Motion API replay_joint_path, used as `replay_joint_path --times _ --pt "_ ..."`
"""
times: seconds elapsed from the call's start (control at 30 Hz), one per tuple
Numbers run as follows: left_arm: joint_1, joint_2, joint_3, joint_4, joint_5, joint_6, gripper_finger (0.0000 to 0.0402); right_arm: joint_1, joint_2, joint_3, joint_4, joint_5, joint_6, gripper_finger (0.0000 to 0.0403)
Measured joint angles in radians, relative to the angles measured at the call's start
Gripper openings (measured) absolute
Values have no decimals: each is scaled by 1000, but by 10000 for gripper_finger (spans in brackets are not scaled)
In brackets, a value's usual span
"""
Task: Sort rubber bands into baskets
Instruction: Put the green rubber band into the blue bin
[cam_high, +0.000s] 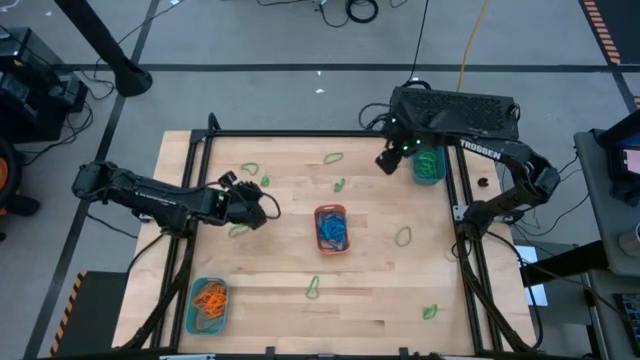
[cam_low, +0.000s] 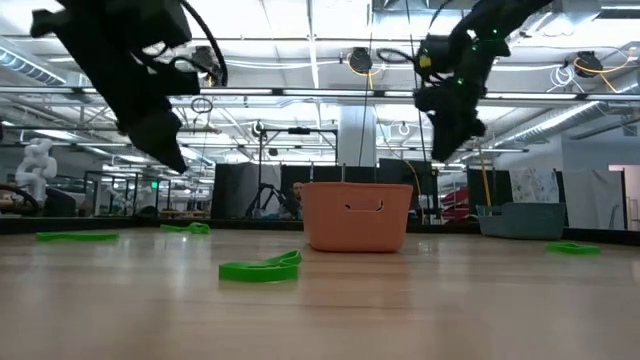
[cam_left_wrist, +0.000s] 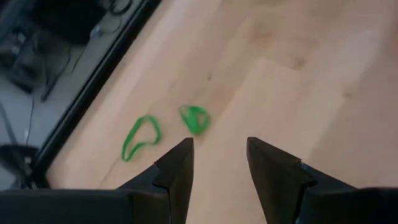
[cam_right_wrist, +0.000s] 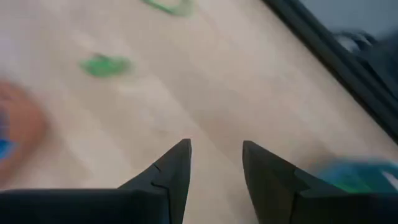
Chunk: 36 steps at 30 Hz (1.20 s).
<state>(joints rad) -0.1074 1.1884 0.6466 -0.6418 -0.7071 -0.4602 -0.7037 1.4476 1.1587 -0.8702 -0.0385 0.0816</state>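
At the middle of the wooden surface (cam_high: 370, 290) sits the orange basket (cam_high: 331, 229), holding a tangle of blue rubber bands (cam_high: 333, 232), and everything else is easiest placed from it. Toward the far right corner from that basket stands a teal basket (cam_high: 429, 165) with green bands inside, right against the black frame rail (cam_high: 300, 133). Toward the near left corner from the orange basket lies the second teal basket (cam_high: 207, 305), filled with orange bands (cam_high: 210, 297). Loose green rubber bands (cam_high: 404, 236) lie scattered around the orange basket on all sides: several beyond it, one to its right, one nearer the front edge and one off toward the near right corner. The left hand (cam_high: 236, 196) hangs above the surface to the left of the orange basket, its fingers (cam_left_wrist: 177, 171) spread apart with nothing between them; two green bands (cam_left_wrist: 140, 136) lie on the wood just ahead of it. The right hand (cam_high: 387, 160) hovers beyond the orange basket and to its right, just beside the teal basket with the green bands, its fingers (cam_right_wrist: 171, 174) parted and empty, well clear of the wood.
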Motion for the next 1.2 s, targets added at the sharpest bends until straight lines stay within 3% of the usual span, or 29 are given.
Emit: replay_joint_path --times 0.2,0.4,0.53,0.93,1.2 --pt "146 2 -98 143 95 31 157 164 3 0 189 -124 12 137" --pt "349 2 -143 371 169 99 157 283 10 0 385 -123 -36 137" --pt "431 20 -144 408 261 102 157 308 12 0 441 -121 -41 137" --pt "528 264 -144 556 281 134 157 306 12 0 434 -119 -41 137" --pt "556 322 -139 568 308 132 157 306 12 0 408 -119 -42 137"
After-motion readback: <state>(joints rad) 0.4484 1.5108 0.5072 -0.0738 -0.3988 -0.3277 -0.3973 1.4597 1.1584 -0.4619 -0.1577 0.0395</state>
